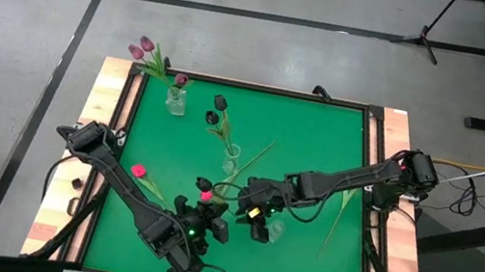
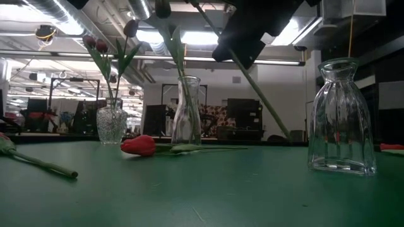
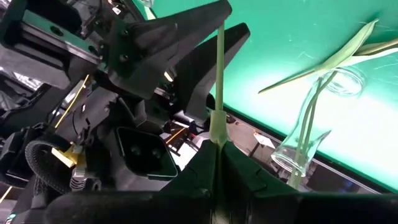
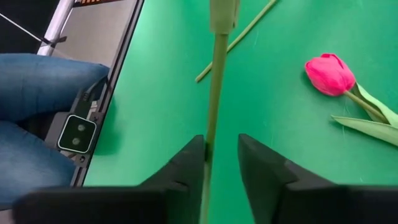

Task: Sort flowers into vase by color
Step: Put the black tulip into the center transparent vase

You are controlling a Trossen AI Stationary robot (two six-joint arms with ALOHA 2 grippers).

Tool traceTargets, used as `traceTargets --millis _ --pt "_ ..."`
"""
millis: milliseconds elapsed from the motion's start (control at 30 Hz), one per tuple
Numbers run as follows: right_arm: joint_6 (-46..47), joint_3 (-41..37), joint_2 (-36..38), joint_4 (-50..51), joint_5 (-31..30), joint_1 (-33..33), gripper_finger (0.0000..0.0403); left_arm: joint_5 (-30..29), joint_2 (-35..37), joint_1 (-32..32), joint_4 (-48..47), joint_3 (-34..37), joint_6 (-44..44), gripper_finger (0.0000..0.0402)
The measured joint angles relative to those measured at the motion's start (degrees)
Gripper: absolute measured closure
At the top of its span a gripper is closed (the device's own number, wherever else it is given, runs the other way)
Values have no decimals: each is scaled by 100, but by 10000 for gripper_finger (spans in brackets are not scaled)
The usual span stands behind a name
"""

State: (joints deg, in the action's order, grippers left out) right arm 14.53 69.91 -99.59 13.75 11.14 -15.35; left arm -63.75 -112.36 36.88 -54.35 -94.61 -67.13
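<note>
My left gripper (image 1: 207,216) (image 3: 217,152) is near the table's near edge, shut on a thin green tulip stem (image 3: 219,81). A bright pink head (image 1: 206,195) shows just beside it. My right gripper (image 1: 254,214) (image 4: 221,146) is open. Its fingers (image 3: 186,37) stand on either side of the same stem (image 4: 214,93). A second pink-red tulip (image 1: 139,171) (image 4: 329,73) lies flat on the green mat. Mauve tulips stand in the far-left vase (image 1: 175,98) and dark maroon ones in the middle vase (image 1: 231,159). A clear vase (image 1: 275,229) (image 2: 341,116) stands by my right gripper. My left gripper pinches the stem between its two fingers, just below a thicker node (image 3: 217,127). The stem runs straight out from between the fingertips toward my right gripper, lifted clear of the mat. My right gripper has the stem running along the inner side of one finger (image 4: 193,162); I cannot tell whether they touch.
Loose green stems lie on the mat, one by the right edge (image 1: 343,211) and one near the middle (image 1: 258,158). A raised frame (image 1: 371,156) borders the mat. A person's jeans-clad legs (image 4: 37,118) show beyond the table edge in the right wrist view.
</note>
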Motion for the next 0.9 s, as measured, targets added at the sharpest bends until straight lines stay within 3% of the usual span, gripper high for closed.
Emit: traceTargets --millis 233,467,767,900 --pt "-260 0 0 -2 1 -2 393 11 0 0 0 0 0 392" --pt "-301 0 0 29 -101 -7 397 114 0 61 77 0 -8 389" --pt "-307 0 0 6 -113 -4 398 105 0 165 327 2 22 336" --pt "-307 0 7 -32 -125 0 397 -209 -2 225 493 4 144 316"
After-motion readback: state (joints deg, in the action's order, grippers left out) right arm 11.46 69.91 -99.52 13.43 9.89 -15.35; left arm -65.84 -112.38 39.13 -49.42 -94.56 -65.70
